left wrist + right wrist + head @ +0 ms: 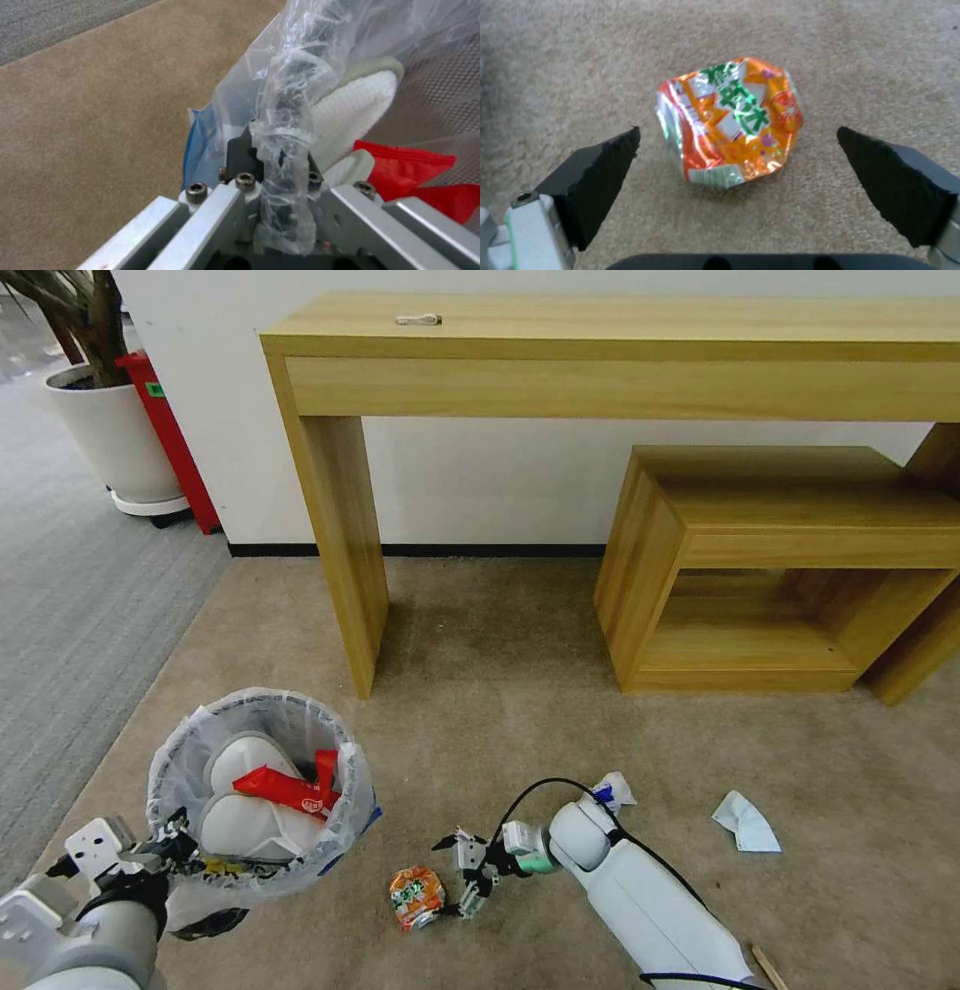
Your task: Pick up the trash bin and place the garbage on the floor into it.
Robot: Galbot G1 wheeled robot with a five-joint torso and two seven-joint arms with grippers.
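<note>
We see trash bin (262,790) held off beige floor (520,690) at our left, white slippers (240,815) and red wrapper (290,790) inside. Left gripper (185,850) at bin's near rim, jaws clamped on rim and plastic liner (285,157). Right gripper (455,875) low over carpet, jaws spread wide, gripping nothing, crushed orange wrapper (730,120) lying between them, untouched. We note crumpled white paper (745,822) farther right, wooden stick (768,967) near right arm. Wooden counter (620,350) stands against wall.
</note>
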